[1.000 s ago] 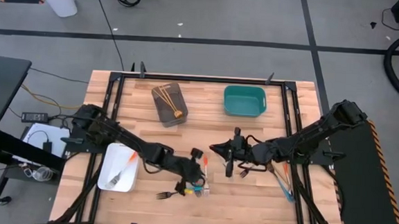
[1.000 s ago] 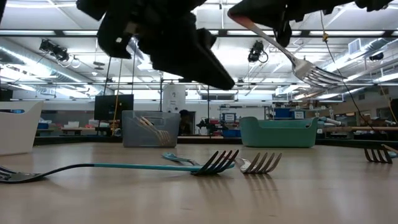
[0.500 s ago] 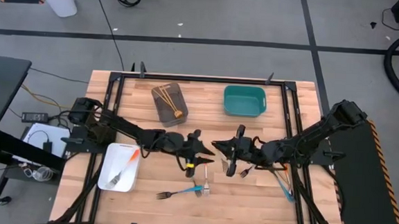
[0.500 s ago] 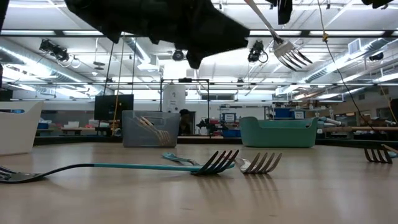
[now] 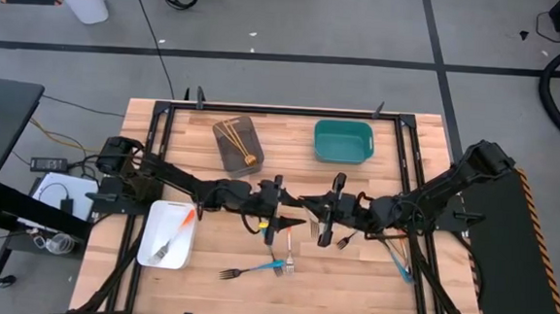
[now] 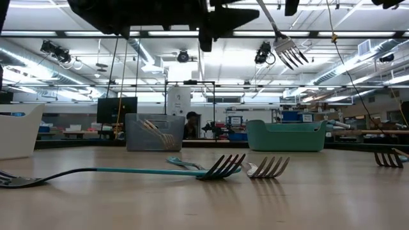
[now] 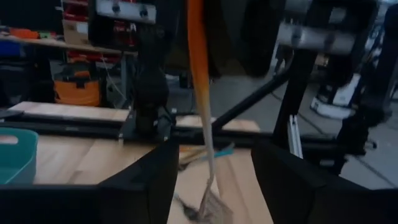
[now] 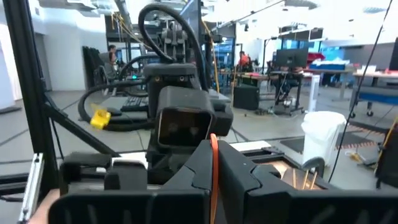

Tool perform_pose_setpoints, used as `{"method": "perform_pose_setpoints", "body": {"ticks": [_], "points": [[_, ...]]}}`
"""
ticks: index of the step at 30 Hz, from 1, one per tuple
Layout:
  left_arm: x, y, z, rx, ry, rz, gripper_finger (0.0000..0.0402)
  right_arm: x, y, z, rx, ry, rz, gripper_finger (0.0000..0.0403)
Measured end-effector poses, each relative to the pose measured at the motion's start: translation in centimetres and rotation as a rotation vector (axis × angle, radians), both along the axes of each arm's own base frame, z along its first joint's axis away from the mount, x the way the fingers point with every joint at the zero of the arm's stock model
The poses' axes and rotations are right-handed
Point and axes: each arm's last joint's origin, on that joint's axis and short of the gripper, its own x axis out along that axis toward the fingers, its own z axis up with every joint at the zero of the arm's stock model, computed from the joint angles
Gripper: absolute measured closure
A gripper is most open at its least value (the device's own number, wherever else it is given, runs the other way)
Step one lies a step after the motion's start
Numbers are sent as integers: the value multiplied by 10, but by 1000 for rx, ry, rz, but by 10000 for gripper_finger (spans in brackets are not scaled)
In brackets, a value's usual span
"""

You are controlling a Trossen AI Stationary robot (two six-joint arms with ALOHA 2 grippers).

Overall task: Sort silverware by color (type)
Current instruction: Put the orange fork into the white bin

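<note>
Left gripper [image 5: 289, 223] now wide beside orange-handled fork [image 7: 200, 87]

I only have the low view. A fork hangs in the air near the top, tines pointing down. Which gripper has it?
Observer: The right gripper is shut on that fork, and its handle is orange.
Operator: Where is the left gripper, then?
Observer: The left gripper faces the right one at mid-table. It is open, with the orange handle between its fingers and apart from both.
Operator: Which tray takes orange ones?
Observer: The white tray on the left side already holds an orange-handled fork.
</note>
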Motion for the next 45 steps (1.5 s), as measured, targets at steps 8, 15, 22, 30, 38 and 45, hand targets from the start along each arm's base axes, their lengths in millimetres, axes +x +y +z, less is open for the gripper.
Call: {"method": "perform_pose_setpoints", "body": {"ticks": [8, 15, 22, 30, 38, 45], "points": [[0, 1, 5, -7, -73, 36, 219, 4, 0, 1, -56, -50, 12, 384], [2, 7, 4, -18, -60, 55, 261, 10, 1, -5, -90, -81, -3, 384], [2, 7, -1, -2, -5, 54, 345, 9, 2, -6, -112, -72, -28, 384], [3, 15, -5, -21, 32, 16, 388, 7, 8, -8, -109, -50, -52, 377], [-5, 18, -5, 0, 190, 37, 391, -4, 26, -13, -79, 19, -127, 294], [-21, 17, 4, -2, 339, 30, 391, -5, 34, -30, 46, 111, -54, 223]]}}
